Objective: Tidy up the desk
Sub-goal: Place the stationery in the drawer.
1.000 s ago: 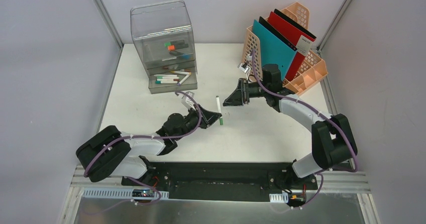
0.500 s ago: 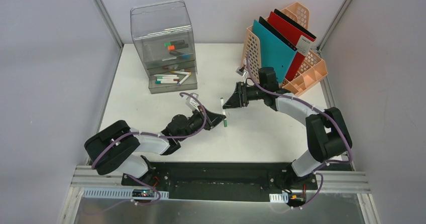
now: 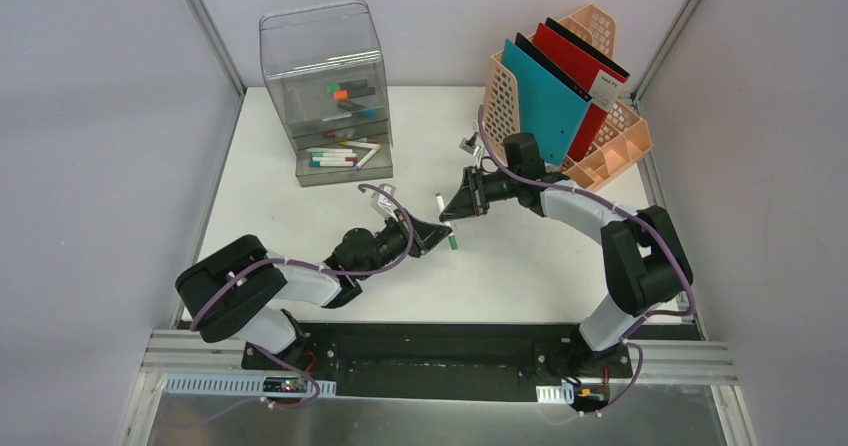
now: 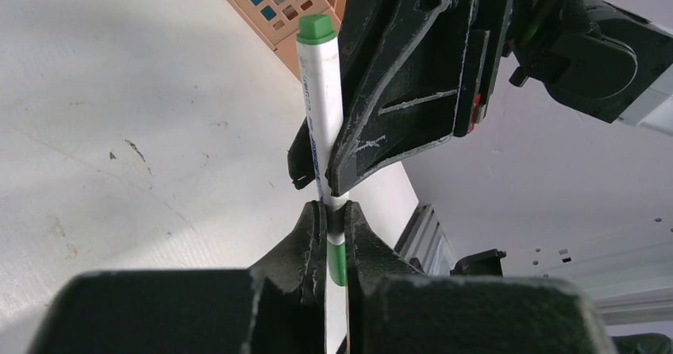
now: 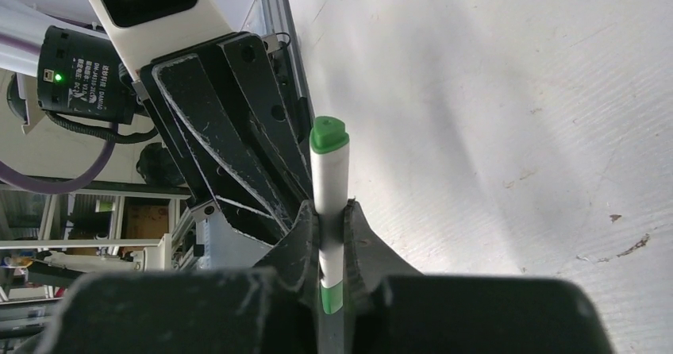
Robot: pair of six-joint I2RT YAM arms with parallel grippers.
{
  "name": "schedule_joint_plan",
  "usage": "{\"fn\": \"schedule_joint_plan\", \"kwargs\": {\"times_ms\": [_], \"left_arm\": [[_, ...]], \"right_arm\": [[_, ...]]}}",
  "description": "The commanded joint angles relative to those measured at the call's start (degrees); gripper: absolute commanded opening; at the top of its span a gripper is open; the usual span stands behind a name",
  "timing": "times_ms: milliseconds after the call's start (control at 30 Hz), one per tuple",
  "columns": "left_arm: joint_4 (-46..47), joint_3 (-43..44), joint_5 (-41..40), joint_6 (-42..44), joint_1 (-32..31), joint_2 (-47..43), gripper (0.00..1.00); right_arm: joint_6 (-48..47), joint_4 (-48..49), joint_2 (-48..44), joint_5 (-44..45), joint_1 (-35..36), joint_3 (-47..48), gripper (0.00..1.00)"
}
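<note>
One green marker [image 4: 321, 108], two grips: my right pincer [image 5: 332, 211] has slid in and now pinches it just beside the left pincer [image 4: 333, 215], which clamps it too, over the middle of the desk [image 3: 300, 206]. Handover looks ready.

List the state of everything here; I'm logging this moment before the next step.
marker: held above the desk, gripped by both pincers.
left pincer: shut on the marker.
right pincer: shut on the marker.
drawer unit: upright, pens inside.
folders: standing in the peach rack.
</note>
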Motion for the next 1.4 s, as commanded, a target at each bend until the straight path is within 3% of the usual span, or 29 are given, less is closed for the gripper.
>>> {"fn": "schedule_joint_plan", "kwargs": {"times_ms": [0,33,267,367,433,533,600,800,1033,1167,1367], "left_arm": [[4.58,0.71,-0.62,1.0,-0.61,0.89,0.0],[4.69,0.62,-0.3,1.29,-0.65,0.89,0.01],[2.15,-2.94,-0.03,8.28,-0.56,-4.0,0.61],[-3.92,-5.73,-0.33,15.49,-0.47,-11.1,0.76],[-12.91,-6.59,-2.61,19.15,-0.39,-18.63,0.82],[-38.44,-4.28,-7.73,25.49,-0.28,-32.01,0.92],[-50.35,-2.63,-12.01,29.24,-0.29,-41.55,0.98],[-60.28,-3.58,-21.71,35.61,0.01,-55.75,0.99],[-66.34,1.19,-22.6,37.55,0.08,-58.3,0.99],[-71.6,5.27,-22.75,38.47,0.05,-58.92,0.98],[-76.25,7.35,-23.5,38.84,0.05,-64.6,0.95]], "right_arm": [[-4.28,-7.0,-1.85,-2.85,0.91,3.96,0.0],[-5.84,-9.06,-1.82,-3.01,0.9,4.7,0.0],[-22.71,-24.55,-3.19,2.79,0.9,9.4,0.0],[-30.0,-28.3,-3.88,8.14,1.14,10.58,0.0],[-34.05,-30.53,-4.03,12.87,1.91,11.4,0.0],[-42.37,-35.19,-3.21,19.73,4.28,14.08,0.0],[-48.7,-39.93,-1.73,25.35,6.57,17.88,0.0],[-62.08,-52.35,7.0,38.57,13.26,33.84,0.0],[-70.86,-58.27,21.62,53.42,20.07,56.09,0.0],[-75.49,-54.37,26.82,62.43,23.94,62.63,0.0],[-78.07,-38.21,29.67,69.27,26.72,61.68,0.0]]}}
